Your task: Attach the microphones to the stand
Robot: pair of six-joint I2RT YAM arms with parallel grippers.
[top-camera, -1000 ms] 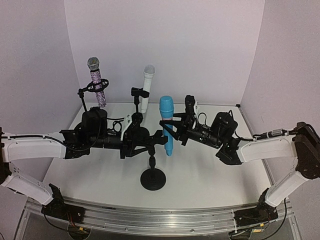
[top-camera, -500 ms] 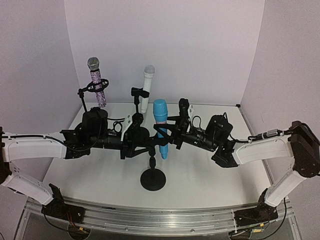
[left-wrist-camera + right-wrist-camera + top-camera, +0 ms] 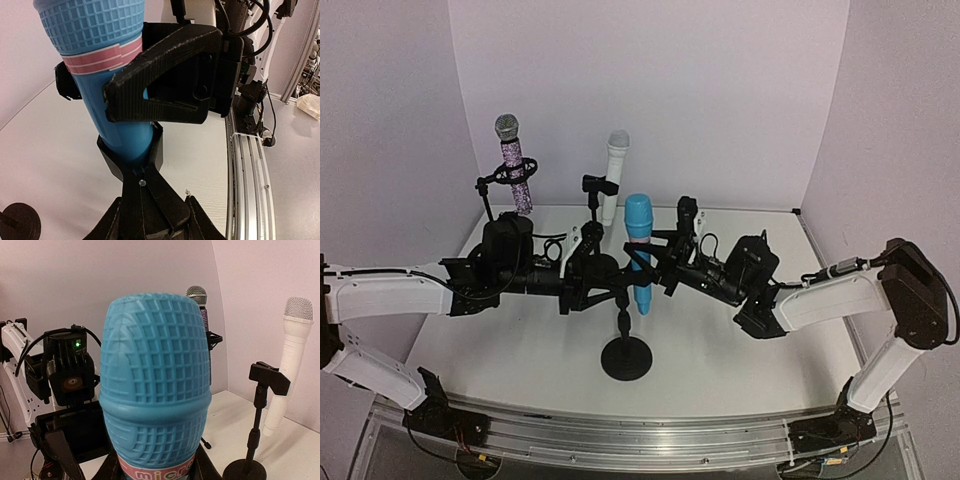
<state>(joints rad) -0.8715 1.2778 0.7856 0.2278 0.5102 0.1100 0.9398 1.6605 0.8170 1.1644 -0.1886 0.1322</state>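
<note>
We judge the light blue microphone (image 3: pixel 120 117) light, slick plastic; right gripper (image 3: pixel 651 262) pinches its barrel, left gripper (image 3: pixel 150 216) clamps the stand clip (image 3: pixel 131 162).

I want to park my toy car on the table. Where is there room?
Front right, the table is bare between the stand base and the right arm. Front left, there is room between the base and the left arm. The middle is crowded: both arms meet at the blue mic. The purple mic and white mic fill the back.
</note>
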